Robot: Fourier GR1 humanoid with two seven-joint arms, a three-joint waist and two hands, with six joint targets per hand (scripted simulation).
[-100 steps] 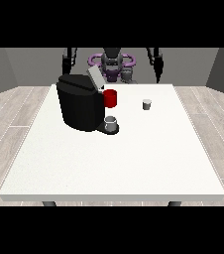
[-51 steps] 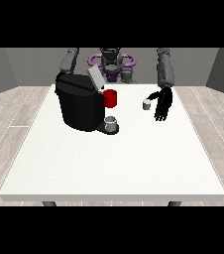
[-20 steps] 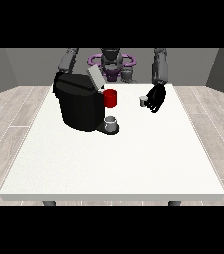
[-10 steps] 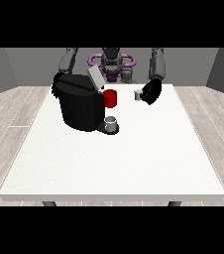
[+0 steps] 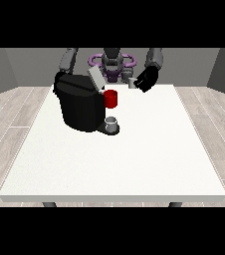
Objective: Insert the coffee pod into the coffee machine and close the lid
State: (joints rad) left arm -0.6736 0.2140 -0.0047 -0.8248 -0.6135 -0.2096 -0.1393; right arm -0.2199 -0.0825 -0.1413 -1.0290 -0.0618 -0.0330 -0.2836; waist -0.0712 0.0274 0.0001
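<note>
A black coffee machine (image 5: pixel 78 105) stands on the white table (image 5: pixel 119 159) at the back left, its grey lid (image 5: pixel 95 78) tilted up. A red part (image 5: pixel 111 98) sticks out of its front, and a small grey cup (image 5: pixel 112 123) sits on its drip base. The hand at the view's right (image 5: pixel 147 78) is raised above the table's far edge, shut on the small grey coffee pod (image 5: pixel 132 83), which shows at its left side. The other arm (image 5: pixel 67 60) comes down behind the machine; its hand is hidden by the machine.
The robot's torso (image 5: pixel 112 63) with purple parts stands behind the table's far edge. Wooden floor surrounds the table. The table's front edge runs near the picture's lower part.
The hand at the view's right reached to the pod on the table, closed on it, lifted it and carried it up and left towards the machine. The other arm came down behind the machine.
</note>
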